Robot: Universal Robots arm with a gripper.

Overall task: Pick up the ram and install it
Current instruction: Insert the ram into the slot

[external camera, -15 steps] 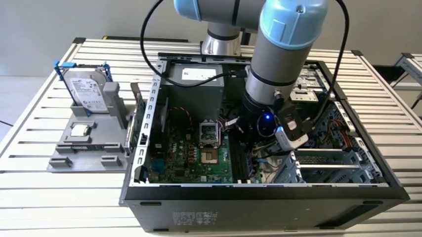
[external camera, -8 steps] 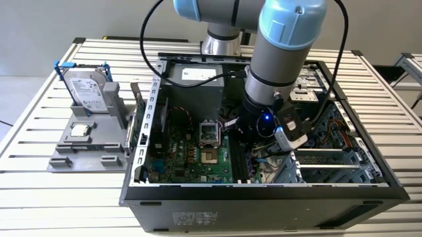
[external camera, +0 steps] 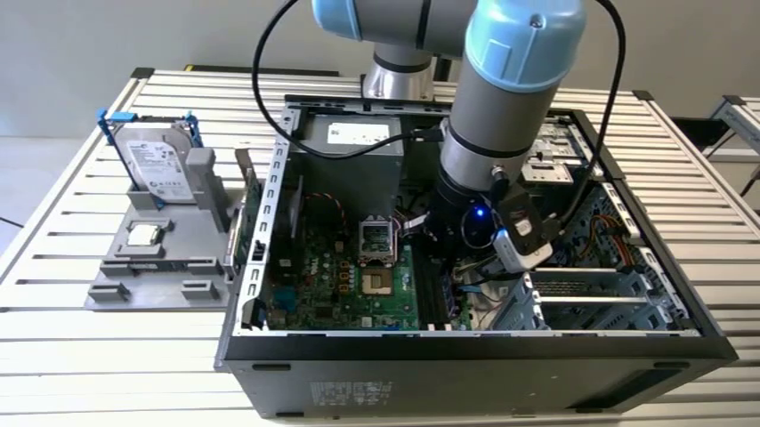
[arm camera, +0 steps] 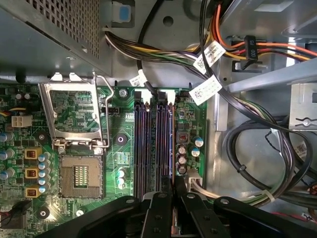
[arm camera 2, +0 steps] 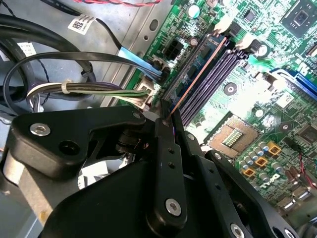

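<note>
The desk carries the open computer case, and the arm reaches down into it. On the motherboard, the memory slots run alongside the empty processor socket. The tool is closed narrow on the ram, seen edge-on as a thin strip lying along one slot, at the case's middle near its front wall. Whether it is fully seated I cannot tell. Judging from this, the stick should stay parallel to the slot and be pressed straight, evenly along its length, without tilting.
</note>
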